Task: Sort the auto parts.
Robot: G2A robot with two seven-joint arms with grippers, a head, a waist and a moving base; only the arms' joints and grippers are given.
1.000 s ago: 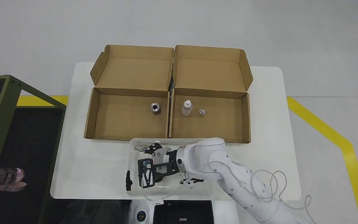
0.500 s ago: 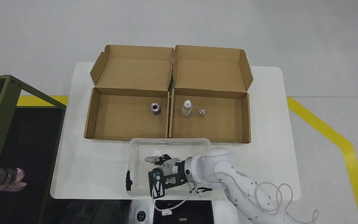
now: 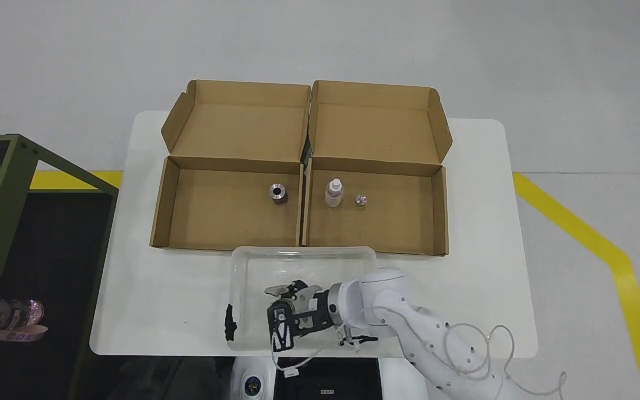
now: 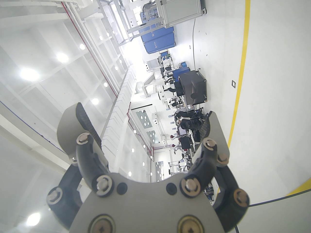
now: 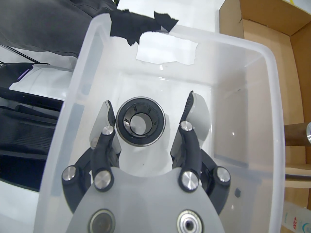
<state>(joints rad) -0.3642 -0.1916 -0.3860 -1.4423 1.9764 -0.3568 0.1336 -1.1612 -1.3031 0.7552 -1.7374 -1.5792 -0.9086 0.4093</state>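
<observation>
Right wrist view: the right gripper [image 5: 149, 99] is spread inside the clear bin [image 5: 272, 59] at the near edge of the table [image 3: 480, 200]. The bearing [image 5: 141, 124] lies between its fingers [image 5: 194, 107], just beside 1. The left gripper [image 4: 145, 111] is spread too.

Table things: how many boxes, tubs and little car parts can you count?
Brown open cardboard boxes: 2, the left box and the right box
Clear plastic tub: 1
Auto parts: 4, a dark metal ring, a white bottle-shaped part, a small silver round part and a black-rimmed metal bearing in the tub
Total: 7
</observation>
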